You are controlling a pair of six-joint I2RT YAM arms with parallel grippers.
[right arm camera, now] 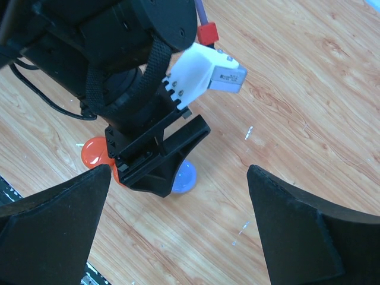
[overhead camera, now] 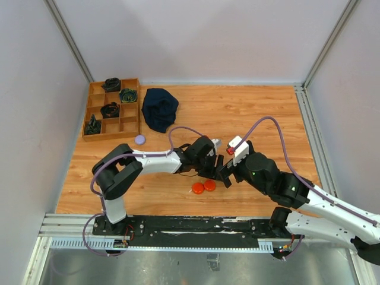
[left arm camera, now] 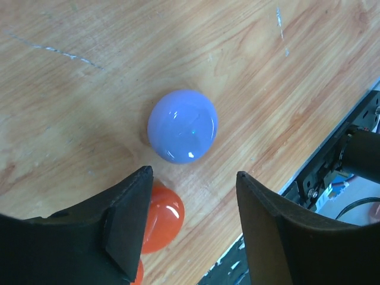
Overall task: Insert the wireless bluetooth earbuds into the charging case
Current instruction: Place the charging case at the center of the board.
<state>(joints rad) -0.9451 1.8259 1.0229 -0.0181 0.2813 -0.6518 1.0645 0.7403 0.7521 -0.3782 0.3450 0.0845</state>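
**Item 1. Two flat round orange-red plastic discs** [overhead camera: 198, 188]. Nearest the arm bases, touching each other, at 7 o'clock of the two grippers. The left wrist view shows one as a glossy dome just beside the left finger.

**Item 2. Right gripper** [right arm camera: 179, 172]. Fingers spread wide, holding nothing, and facing the left gripper at close quarters.

**Item 3. Left gripper** [left arm camera: 193, 178]. Fingers partly spread with only bare wood between them.

**Item 4. Glossy round lavender plastic dome** [left arm camera: 182, 126]. On the light wooden table [overhead camera: 255, 113], just past the left fingertips at 12 o'clock and untouched. It is probably a case part.

- Handling: the step looks like work on this dome. Centre the fingers either side of it and close low at the widest rim, since the slick curve will likely squirt out. Keep the right arm back until the grip is sure.

**Item 5. Second small lavender disc** [overhead camera: 140, 139]. Well apart, at 10 o'clock.

**Item 6. Crumpled dark navy cloth** [overhead camera: 159, 108]. Farther, at 11 o'clock.

**Item 7. Compartmented wooden tray** [overhead camera: 111, 136]. Far left corner, with dark bundles in four cells.

**Item 8. Wireless bluetooth earbuds.** Not discernible in any view, so their location cannot be told.
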